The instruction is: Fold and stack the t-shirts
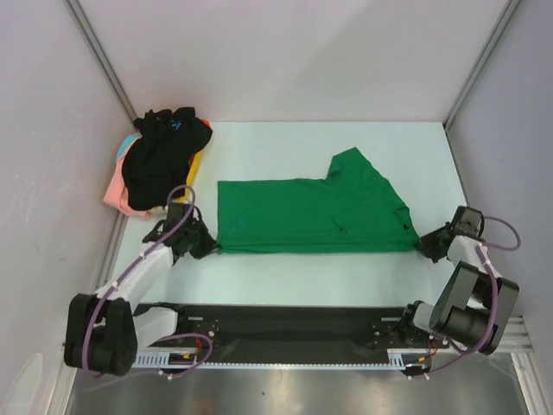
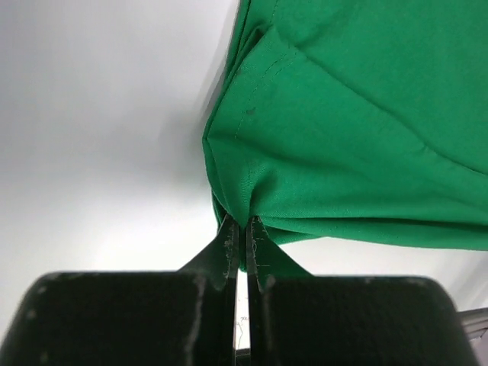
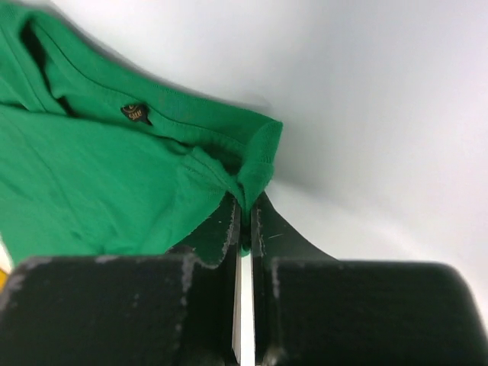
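Observation:
A bright green t-shirt (image 1: 311, 214) lies folded lengthwise on the pale table, one sleeve sticking up at the back right. My left gripper (image 1: 211, 245) is shut on its near left corner, seen pinched in the left wrist view (image 2: 242, 223). My right gripper (image 1: 423, 245) is shut on its near right corner by the collar, seen in the right wrist view (image 3: 245, 200). The green cloth (image 2: 351, 130) stretches between them. A black t-shirt with a small blue mark (image 1: 164, 156) lies crumpled on a pile at the back left.
The pile (image 1: 121, 192) under the black shirt shows pink, orange, yellow and light blue cloth edges. Grey walls with metal posts (image 1: 104, 60) close in the table on three sides. A black rail (image 1: 285, 333) runs between the arm bases at the near edge.

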Controlling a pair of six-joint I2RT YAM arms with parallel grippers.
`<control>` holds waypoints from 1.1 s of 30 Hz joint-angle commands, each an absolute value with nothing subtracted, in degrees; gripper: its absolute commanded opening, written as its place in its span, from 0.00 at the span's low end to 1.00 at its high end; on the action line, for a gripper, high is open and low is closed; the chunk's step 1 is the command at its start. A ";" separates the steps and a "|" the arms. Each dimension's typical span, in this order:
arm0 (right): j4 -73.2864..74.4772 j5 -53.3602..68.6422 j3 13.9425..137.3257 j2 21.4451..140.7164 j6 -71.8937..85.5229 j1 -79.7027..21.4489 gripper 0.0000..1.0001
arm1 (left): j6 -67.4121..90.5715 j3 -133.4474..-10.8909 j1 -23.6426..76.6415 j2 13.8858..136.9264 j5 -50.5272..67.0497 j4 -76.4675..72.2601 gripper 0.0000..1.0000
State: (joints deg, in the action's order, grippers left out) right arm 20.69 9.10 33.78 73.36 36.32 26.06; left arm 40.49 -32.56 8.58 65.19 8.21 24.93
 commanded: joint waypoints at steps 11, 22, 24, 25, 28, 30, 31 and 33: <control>16.01 11.40 29.27 61.10 39.81 32.17 0.92 | 40.71 -28.63 8.00 50.20 11.16 27.32 0.75; 7.20 7.47 52.43 74.28 31.66 5.73 0.95 | 19.17 -49.66 11.34 49.30 0.19 38.42 0.99; 8.26 8.08 62.54 81.09 27.79 1.77 0.96 | 19.33 -48.26 11.25 50.27 -1.85 36.75 0.99; 8.26 8.87 65.54 88.17 26.47 0.97 0.96 | 19.42 -47.90 11.25 50.71 -1.50 36.74 0.99; 11.94 8.97 79.24 102.15 21.37 -1.48 0.95 | 19.16 -47.90 11.34 51.77 -0.44 36.65 0.98; 15.01 9.31 89.41 109.13 19.35 -1.67 0.88 | 18.99 -47.99 11.25 51.86 -0.44 36.39 0.97; 15.73 9.14 92.87 112.03 18.81 -1.93 0.87 | 18.72 -47.99 11.16 51.86 -0.44 36.39 0.98; 19.31 9.32 98.93 120.91 17.50 -1.93 0.86 | 18.55 -47.73 11.07 51.77 1.56 36.04 0.98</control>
